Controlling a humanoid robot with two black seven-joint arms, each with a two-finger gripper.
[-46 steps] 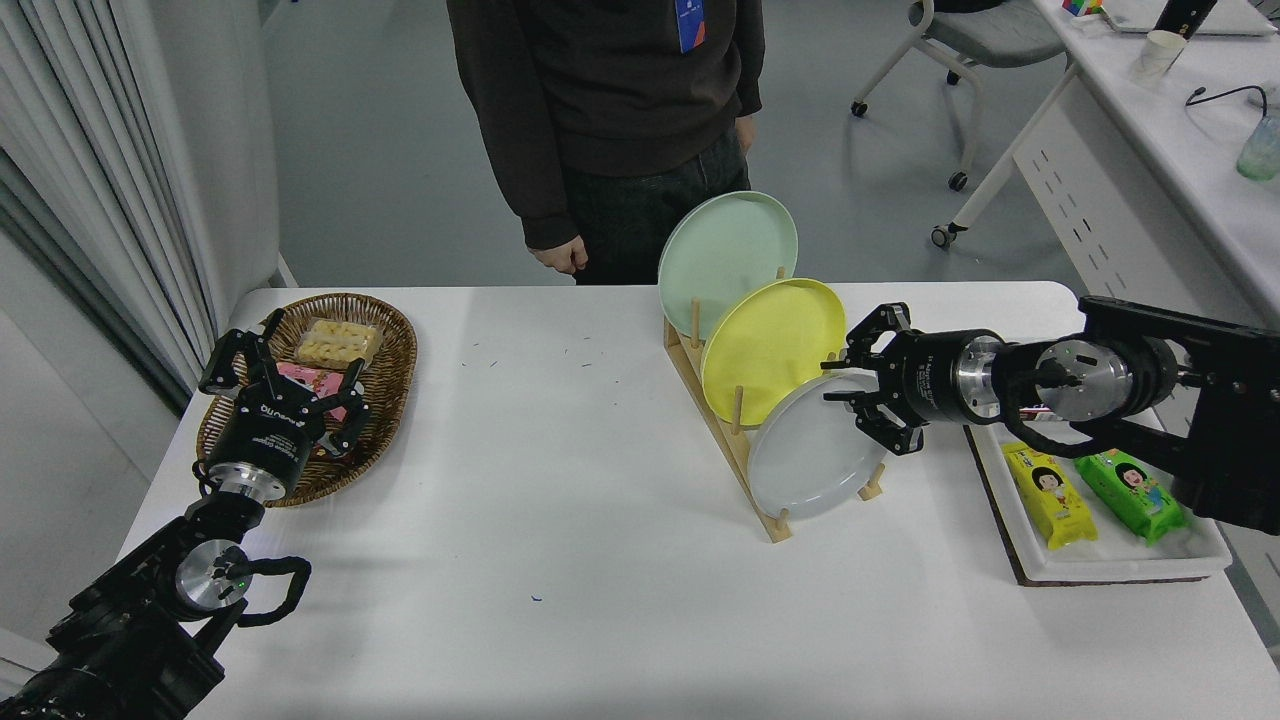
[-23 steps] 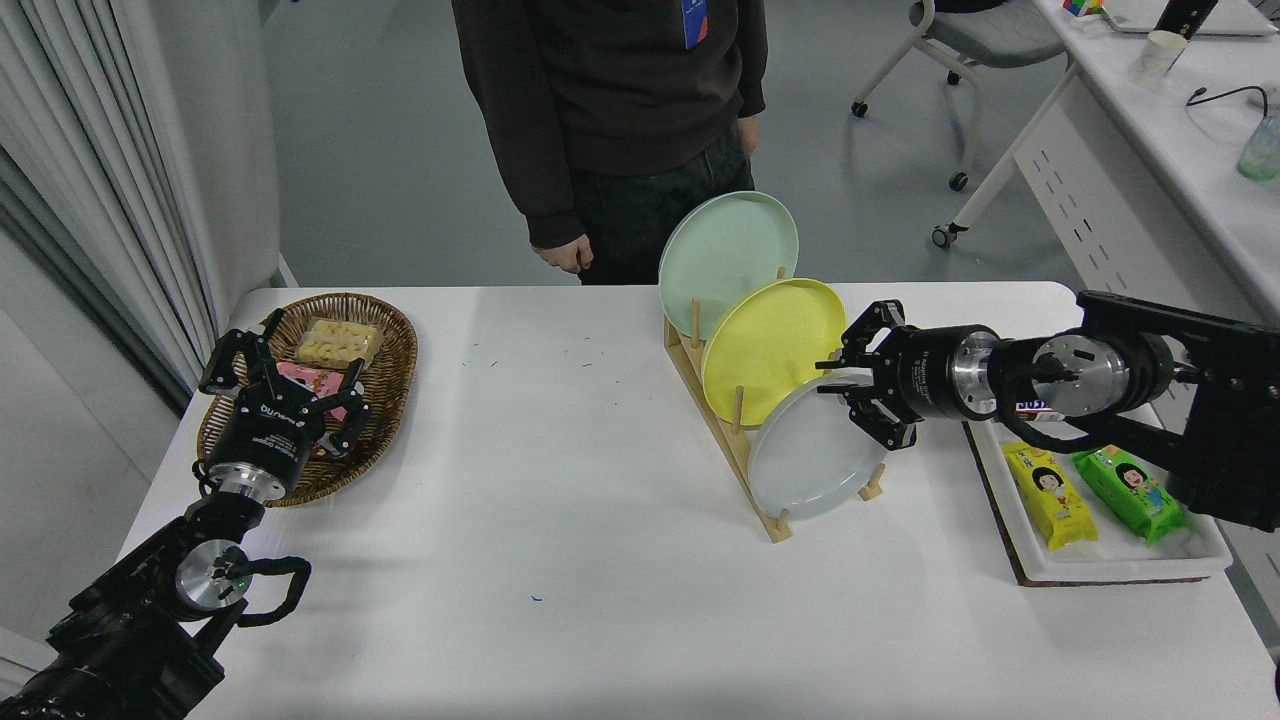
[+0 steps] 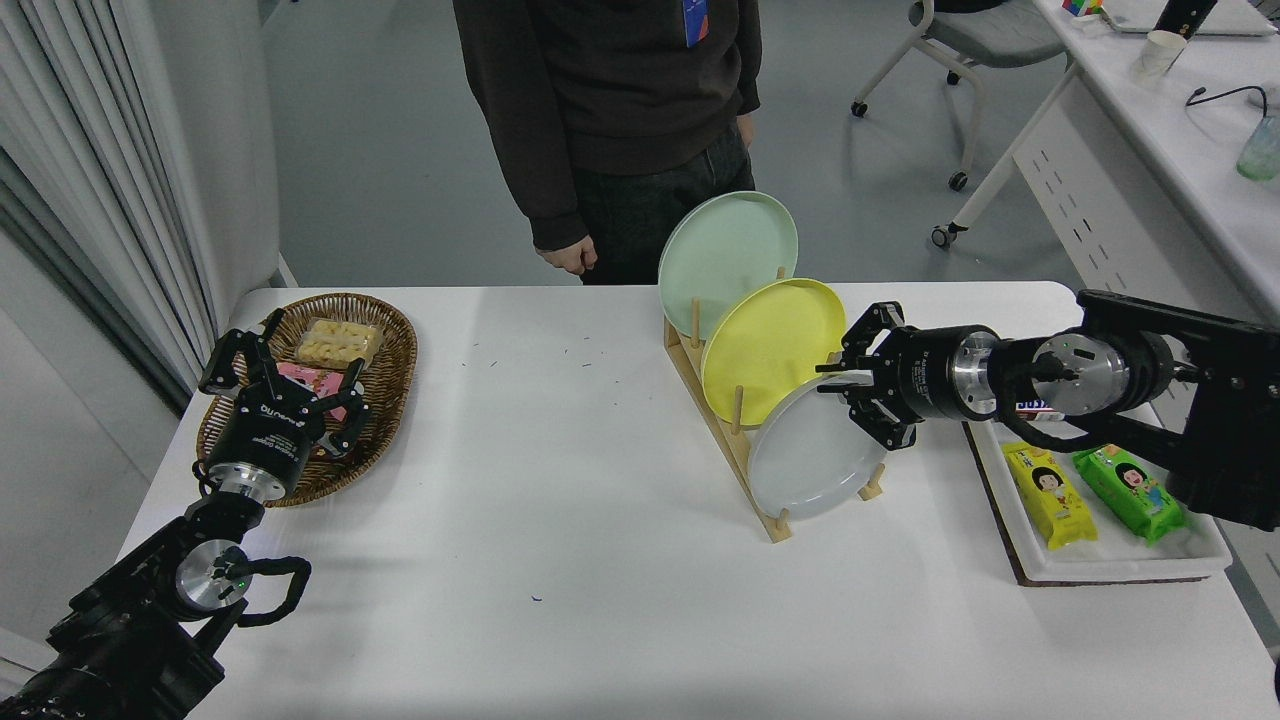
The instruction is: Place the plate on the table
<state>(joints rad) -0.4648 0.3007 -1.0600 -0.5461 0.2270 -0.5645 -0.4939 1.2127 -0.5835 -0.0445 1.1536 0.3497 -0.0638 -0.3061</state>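
Observation:
The pale grey plate (image 3: pixel 810 460) stands on edge in the front slot of a wooden rack (image 3: pixel 735 445) on the white table (image 3: pixel 560 500). The yellow plate (image 3: pixel 770 345) and the mint green plate (image 3: pixel 725 250) stand behind it. My right gripper (image 3: pixel 828 381) reaches in from the right, and its fingers are closed on the grey plate's upper right rim. The plate still rests in the rack. My left gripper (image 3: pixel 285 385) is parked open at the lower left, over a wicker basket.
The wicker basket (image 3: pixel 385 345) with snack packs sits at the far left. A white tray (image 3: pixel 1100 560) with yellow and green packets lies at the right, under my right arm. A person (image 3: pixel 610 120) stands at the far edge, hand near the rack.
My right gripper has moved slightly left onto the grey plate's rim, and its fingers have narrowed around it. The left arm has not moved.

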